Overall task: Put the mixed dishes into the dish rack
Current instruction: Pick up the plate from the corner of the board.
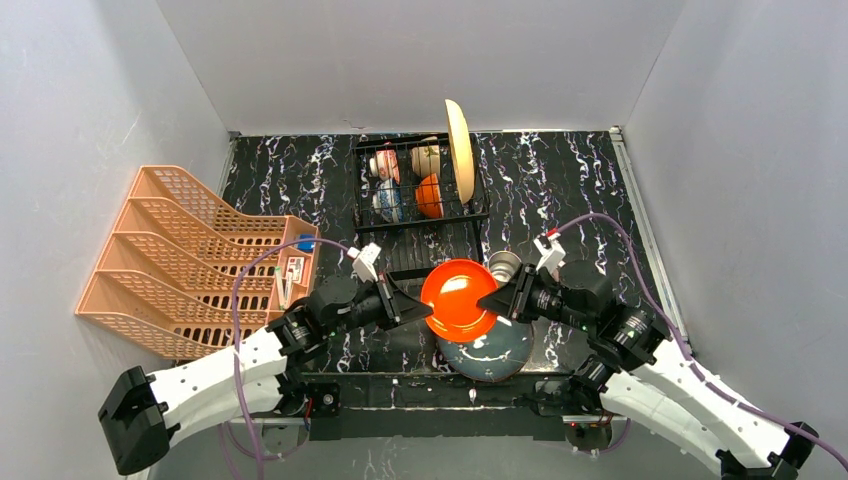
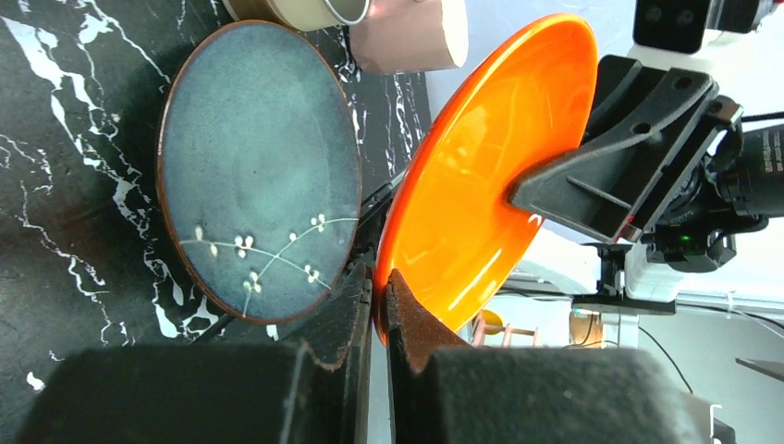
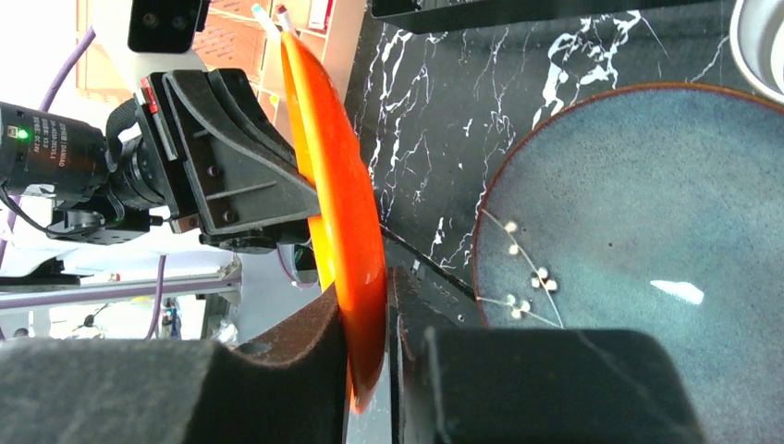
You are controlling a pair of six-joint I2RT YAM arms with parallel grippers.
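Clamping the left gripper's [image 1: 425, 308] jaws tight on one rim of the red-orange plate [image 1: 458, 298], pinching the opposite rim with the right gripper's [image 1: 492, 300] jaws, holding it up between both sets of jaws, clear of the table [image 1: 560, 190]. Guessing glazed ceramic here, so treating it as stiff, slick, chippy and fairly heavy for a rim pinch; reaching deep over the rim rather than nipping the very edge, probably. Counting three plates: this one, a grey-green plate [image 1: 495, 355] lying flat right below the jaws, a yellow plate [image 1: 459, 148] standing upright in the dish rack [image 1: 420, 222] well beyond the jaws. Also counting what looks like four bowls [image 1: 388, 200] in that rack, one steel cup [image 1: 503, 265] just past the right jaws, one pink mug [image 2: 411, 35] showing only in the left wrist view
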